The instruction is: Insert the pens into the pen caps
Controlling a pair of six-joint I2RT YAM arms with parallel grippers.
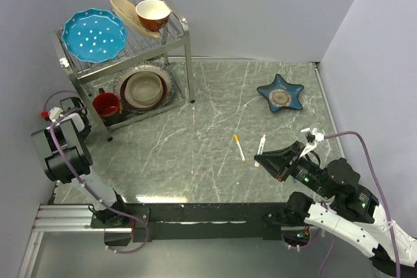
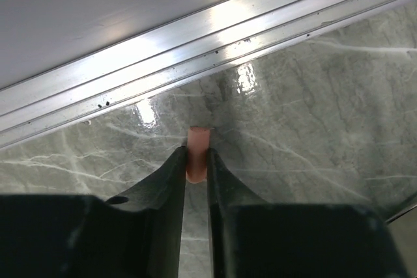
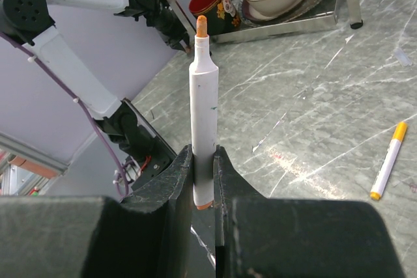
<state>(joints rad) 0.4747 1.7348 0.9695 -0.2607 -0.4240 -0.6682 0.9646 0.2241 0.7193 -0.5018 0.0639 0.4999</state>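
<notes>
On the left, my left gripper (image 2: 197, 158) is pressed together on a small pinkish-orange pen cap (image 2: 199, 142). It holds the cap only at the very tips of its fingers, above the bench (image 1: 195, 161) and close to the metal rail (image 2: 195, 37) at the near left edge. I cannot tell which end of the cap is the open one. More to the middle, a second pen (image 1: 239, 148) with a yellow end lies loose and flat on the bench, apart from both arms. On the right, my right gripper (image 3: 203, 161) is clamped on the lower part of a white pen (image 3: 202, 115), and the orange tip is free. The pen and the cap are well apart, so the two arms must first come together. I see three risks here. The hold on the cap is shallow, so I think a push from the pen that is a little off the axis could turn the cap or press it out of the fingers. The pen is held near one end, so its long free part could swing and miss the small opening. Also, if the closed end of the cap faces the pen, the tip will only push against it.
</notes>
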